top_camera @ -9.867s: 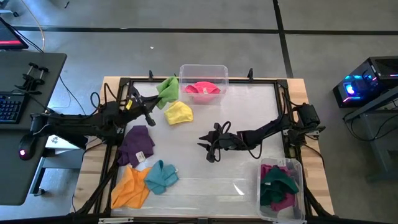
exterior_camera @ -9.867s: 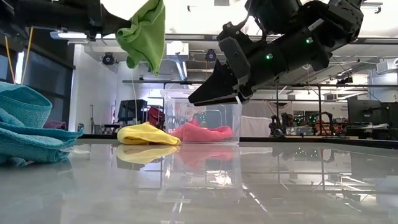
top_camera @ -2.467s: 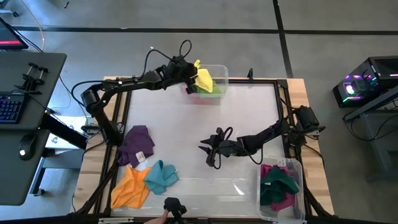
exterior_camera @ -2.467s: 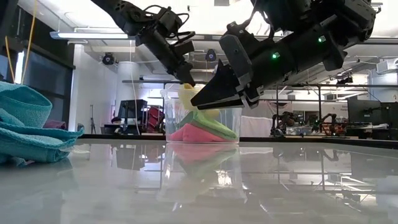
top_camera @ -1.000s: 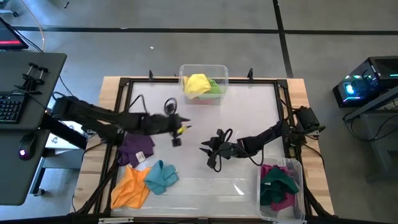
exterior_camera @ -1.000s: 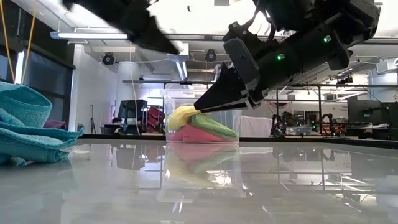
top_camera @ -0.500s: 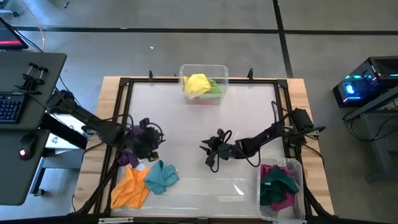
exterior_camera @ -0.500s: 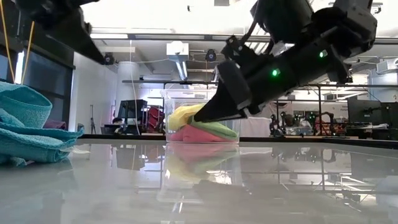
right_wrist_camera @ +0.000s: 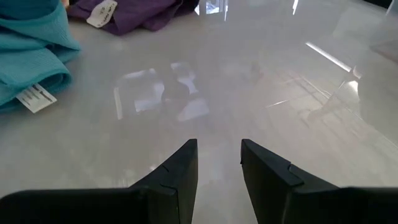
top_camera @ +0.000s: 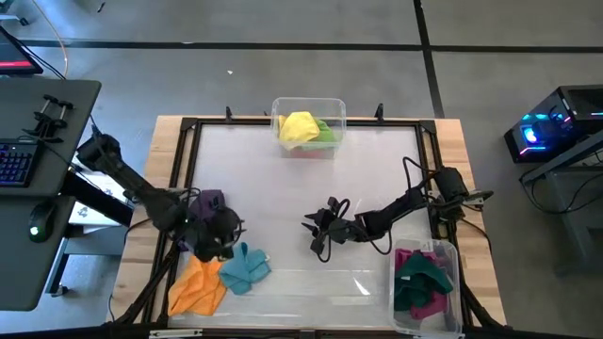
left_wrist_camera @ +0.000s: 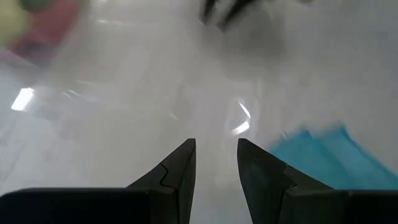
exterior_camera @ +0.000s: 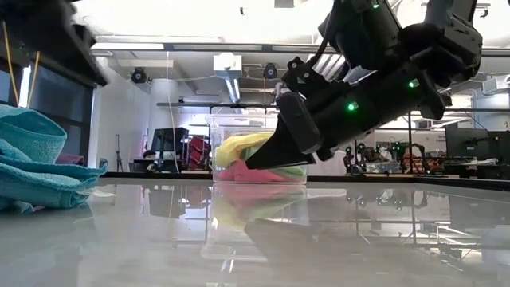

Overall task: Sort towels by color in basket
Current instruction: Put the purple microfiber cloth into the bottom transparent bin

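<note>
**Towels split between two bins and the table's left side**

Towels lie in three places. The yellow towel sits on top in the clear bin at the table's far edge, with the light green towel beside it; only a sliver of the pink towel shows there, seen best through the bin wall in the low view. A second clear bin at the near right corner holds the dark green towel over the magenta towel; whatever lies beneath them is hidden.

On the left of the table, the purple towel is mostly covered by the left gripper, which hangs well above the table with its fingers a little apart and nothing between them. The left wrist view is smeared, and only the teal towel, the right gripper's fingertips and blurred colours of the towels in the far bin can be made out in it. Just beside the gripper lie the teal towel and the orange towel, touching each other.

The right gripper hovers near the table's middle, fingers slightly parted and empty, above bare tabletop.
</note>
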